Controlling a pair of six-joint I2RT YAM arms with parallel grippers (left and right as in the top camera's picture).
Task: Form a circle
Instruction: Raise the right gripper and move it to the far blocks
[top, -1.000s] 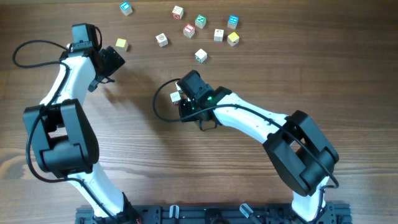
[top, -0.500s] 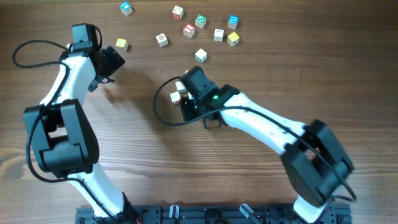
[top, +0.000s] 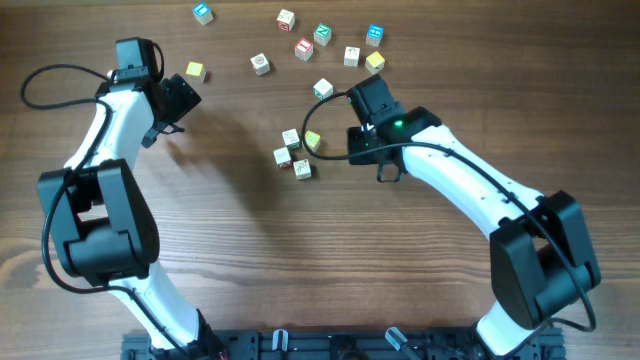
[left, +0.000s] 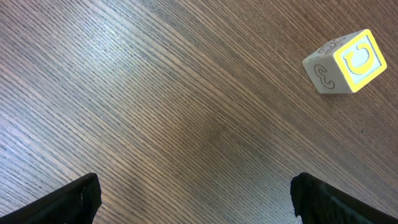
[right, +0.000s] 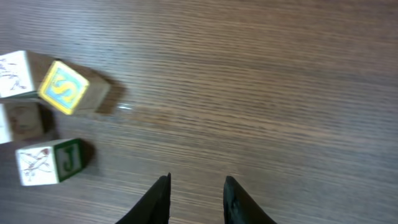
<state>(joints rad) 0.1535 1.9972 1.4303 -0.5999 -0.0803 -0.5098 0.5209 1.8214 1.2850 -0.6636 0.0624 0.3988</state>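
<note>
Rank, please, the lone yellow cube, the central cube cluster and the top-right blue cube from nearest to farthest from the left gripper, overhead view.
From the left gripper:
1. The lone yellow cube, just beyond its fingers.
2. The cube cluster, mid-table.
3. The top-right blue cube, far across the table.

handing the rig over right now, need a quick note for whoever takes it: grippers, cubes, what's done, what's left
Left gripper: open, empty, hovering near a lone yellow-faced cube.
Right gripper: jaws slightly apart, empty, just beside the circle.
Circle: a tight cluster of four cubes mid-table, including a pale yellow one.
Done: that small ring is laid out.
Left: loose cubes lie scattered at the far side. Check that the ring reads as closed, and nudge if not.
</note>
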